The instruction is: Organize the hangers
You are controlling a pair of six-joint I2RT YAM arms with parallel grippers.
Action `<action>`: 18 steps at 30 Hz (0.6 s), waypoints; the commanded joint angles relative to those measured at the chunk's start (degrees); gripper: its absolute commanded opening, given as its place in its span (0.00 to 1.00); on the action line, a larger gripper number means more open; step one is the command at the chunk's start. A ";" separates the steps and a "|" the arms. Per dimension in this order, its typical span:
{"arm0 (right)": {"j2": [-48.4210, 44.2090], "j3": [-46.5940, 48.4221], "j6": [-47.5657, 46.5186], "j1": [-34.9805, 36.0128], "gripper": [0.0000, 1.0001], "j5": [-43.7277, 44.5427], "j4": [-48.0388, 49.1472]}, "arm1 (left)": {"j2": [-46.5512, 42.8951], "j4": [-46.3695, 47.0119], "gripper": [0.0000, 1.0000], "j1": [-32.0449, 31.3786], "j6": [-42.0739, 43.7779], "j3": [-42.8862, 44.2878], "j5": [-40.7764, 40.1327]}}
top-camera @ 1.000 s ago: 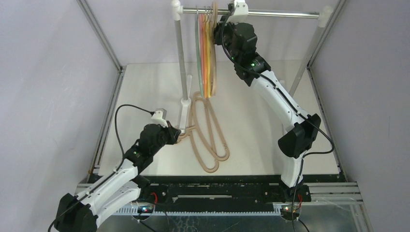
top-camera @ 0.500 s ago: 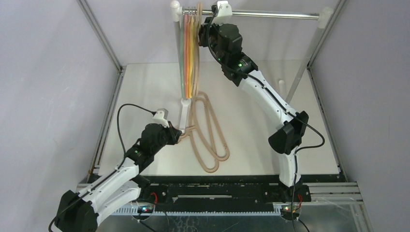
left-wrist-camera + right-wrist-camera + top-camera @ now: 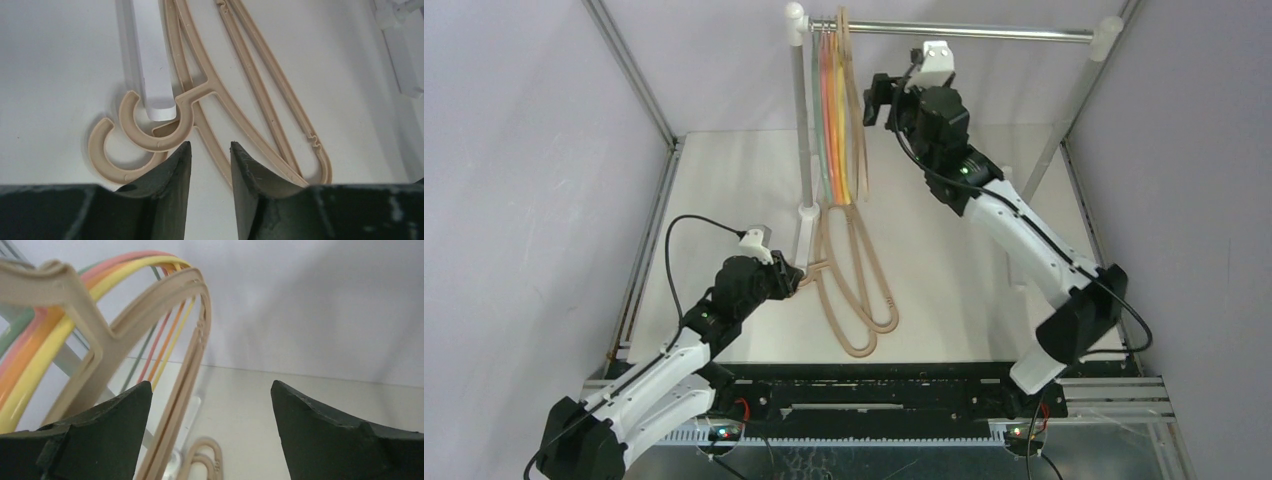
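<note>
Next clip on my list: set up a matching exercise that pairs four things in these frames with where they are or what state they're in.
Things:
1. thin coloured hangers
2. beige hangers by the left arm
3. left tool
4. right tool

Places or states:
A. wide open, empty, beside the hanging set
B. lying flat on the table
C. hanging from the rail
D. slightly open, empty, low over the beige ones

Pairs: 1-C, 2-B, 3-D, 4-A

Likely a lab cell, aluminium frame (image 3: 629, 68), blank walls (image 3: 514, 150)
</note>
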 commanded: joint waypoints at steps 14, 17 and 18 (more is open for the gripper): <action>-34.28 -34.62 6.49 -2.29 0.97 6.01 -11.58 | -0.25 0.47 0.89 -0.27 2.30 1.56 -4.85; -37.95 -41.12 7.82 2.22 0.95 4.69 -15.05 | -0.20 -0.21 0.99 -0.31 2.47 2.00 -6.01; -39.09 -43.58 8.54 4.10 0.94 4.48 -15.67 | -0.19 -0.54 0.99 -0.28 2.48 2.12 -6.42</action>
